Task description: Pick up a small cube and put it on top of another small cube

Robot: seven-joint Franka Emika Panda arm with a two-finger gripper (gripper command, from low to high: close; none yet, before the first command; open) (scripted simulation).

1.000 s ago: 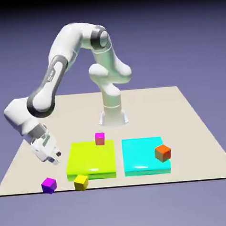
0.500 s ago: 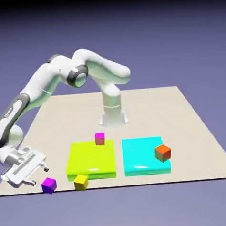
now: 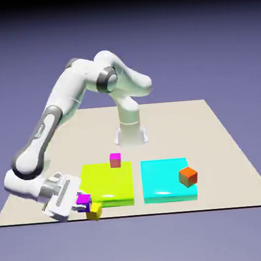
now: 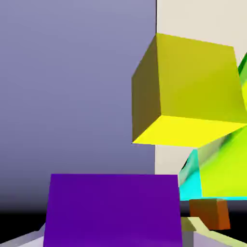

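End effector (image 3: 82, 204) closed on purple cube (image 3: 84, 202)

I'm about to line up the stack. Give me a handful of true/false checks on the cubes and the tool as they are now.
1. The tool has the purple cube between its fingers. True.
2. The purple cube is already sitting on top of the yellow cube. False: it is held in the tool, and the hand view shows the yellow cube apart from it.
3. The orange cube is at the cyan block. True.
4. The pink cube is by the front edge of the cyan block. False: it is at the far edge of the yellow-green block.
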